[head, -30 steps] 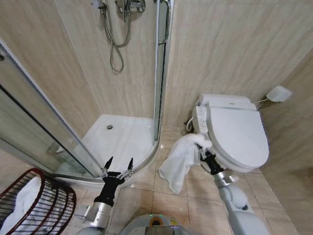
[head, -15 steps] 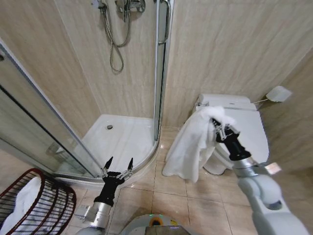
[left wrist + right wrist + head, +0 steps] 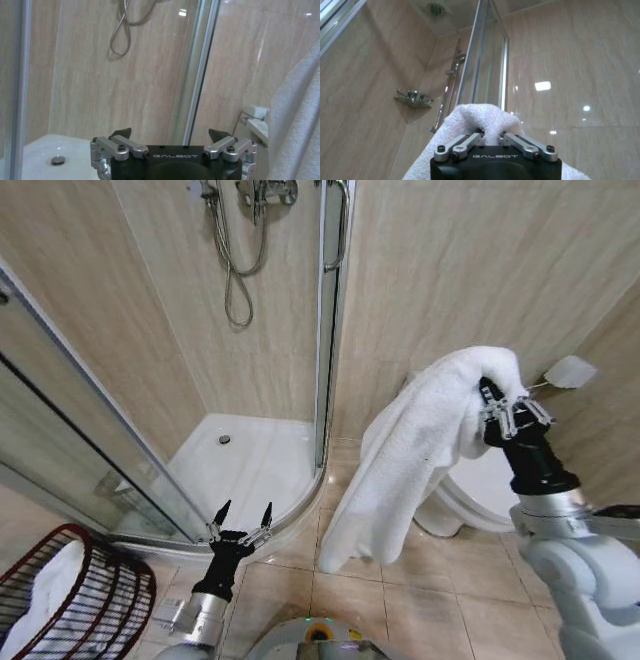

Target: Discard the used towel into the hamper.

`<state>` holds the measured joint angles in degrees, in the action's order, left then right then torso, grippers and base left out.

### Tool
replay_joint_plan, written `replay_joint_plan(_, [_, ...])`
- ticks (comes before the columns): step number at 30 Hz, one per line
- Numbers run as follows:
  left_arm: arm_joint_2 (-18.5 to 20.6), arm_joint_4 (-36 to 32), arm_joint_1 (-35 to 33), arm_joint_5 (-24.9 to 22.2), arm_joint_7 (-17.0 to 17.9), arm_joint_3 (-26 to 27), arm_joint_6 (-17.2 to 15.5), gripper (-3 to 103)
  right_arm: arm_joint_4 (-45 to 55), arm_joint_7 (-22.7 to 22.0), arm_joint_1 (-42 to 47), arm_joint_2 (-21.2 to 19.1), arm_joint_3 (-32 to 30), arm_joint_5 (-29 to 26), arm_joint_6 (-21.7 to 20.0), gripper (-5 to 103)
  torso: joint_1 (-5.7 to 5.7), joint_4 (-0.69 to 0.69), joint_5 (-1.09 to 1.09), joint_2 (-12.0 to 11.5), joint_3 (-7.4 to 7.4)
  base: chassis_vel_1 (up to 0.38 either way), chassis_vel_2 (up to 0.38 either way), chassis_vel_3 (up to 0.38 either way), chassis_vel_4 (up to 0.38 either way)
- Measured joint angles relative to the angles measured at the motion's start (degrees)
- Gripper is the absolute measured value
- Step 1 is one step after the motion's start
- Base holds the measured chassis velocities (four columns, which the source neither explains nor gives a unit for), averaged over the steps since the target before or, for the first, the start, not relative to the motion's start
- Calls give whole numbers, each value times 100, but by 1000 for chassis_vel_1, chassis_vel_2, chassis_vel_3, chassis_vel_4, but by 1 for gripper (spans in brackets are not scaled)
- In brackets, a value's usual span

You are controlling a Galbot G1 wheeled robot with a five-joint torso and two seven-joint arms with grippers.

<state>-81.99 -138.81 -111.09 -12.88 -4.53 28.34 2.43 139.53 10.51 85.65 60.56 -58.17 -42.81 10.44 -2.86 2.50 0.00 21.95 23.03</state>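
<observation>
White terry towel (image 3: pixel 420 450) hangs in a long drape from the right gripper (image 3: pixel 505 415), whose jaws are clamped on a bunched fold held high in front of the toilet (image 3: pixel 470 500). The hamper (image 3: pixel 75 595) sits well apart, on the far side of the shower tray (image 3: pixel 250 465), low by the glass door and already holding white cloth. The trailing end could snag the shower's door frame or drag the floor on the way across. The left gripper (image 3: pixel 242 525) waits with jaws apart just in front of the shower tray.

From the left wrist, the left gripper (image 3: pixel 170 135) faces the shower, towel (image 3: pixel 300 120) beside it.

From the right wrist, the right gripper (image 3: pixel 491 141) pinches only a narrow ridge of towel (image 3: pixel 475 116), so a swing might slip it free.
</observation>
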Motion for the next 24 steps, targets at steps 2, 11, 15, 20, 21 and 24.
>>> replay_joint_plan(2, [0, 0, 0, 0, 0, 0, 0, 100, 5, 1, 41, 27, -29, -22, 55, 7, 0, 0, 0, 0, 0, 0, 0, 0, 0])
replay_joint_plan(11, [0, 0, 0, 0, 0, 0, 0, 100, 42, 102, 163, 71, -174, -142, 160, 7, 6, 0, 0, -11, -6, 0, 0, 0, 0])
replay_joint_plan(15, [0, 0, 0, 0, 0, 0, 0, 100, 44, 111, 184, 96, -193, -142, 172, 7, 20, 0, 0, -41, -22, 14, 13, 11, 11])
replay_joint_plan(20, [0, 0, 0, 0, 0, 0, -1, 100, 66, 152, 205, 102, -212, -152, 179, 7, 41, 0, 0, -85, -46, 64, 65, 70, 56])
replay_joint_plan(21, [0, 0, 0, 0, 0, 0, -1, 100, 66, 152, 205, 102, -212, -152, 179, 7, 41, 0, 0, -85, -46, 70, 73, 81, 62])
replay_joint_plan(24, [0, 0, 0, 0, 0, 0, 0, 100, 103, 162, 211, 96, -241, -193, 179, 7, 54, 0, 0, -119, -63, 74, 80, 76, 86])
